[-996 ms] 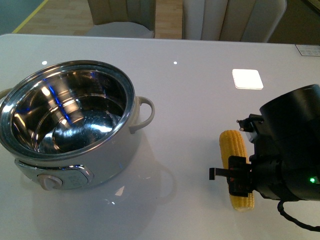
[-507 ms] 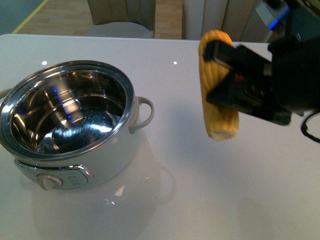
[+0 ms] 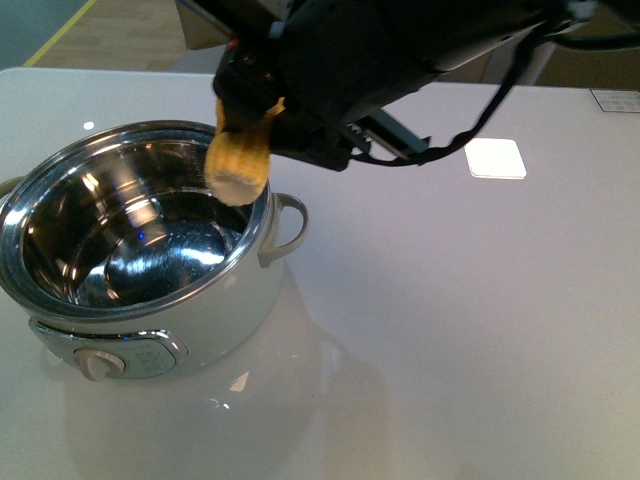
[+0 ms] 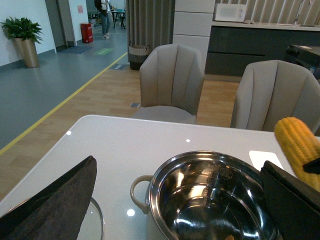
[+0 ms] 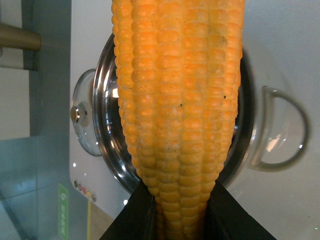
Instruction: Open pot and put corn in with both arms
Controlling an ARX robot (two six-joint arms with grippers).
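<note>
Upper centre of the front view, the right gripper point(image 5: 172, 217) is clamped on the corn point(image 3: 240, 160). The cob hangs end-down just over the right-hand rim of the pot point(image 3: 230, 310), which fills the left of the frame. The lid point(image 5: 85, 125) is already off and lies on the table point(image 3: 450, 330) beside the pot, so the step in hand is the drop-in. The left gripper point(image 4: 178, 167) has its fingers spread wide, grasping nothing (it merely faces the open pot). Next, I judge, the cob wants carrying further toward frame left, clear of the rim, before the jaws let go; released where it hangs, it might strike the edge.
</note>
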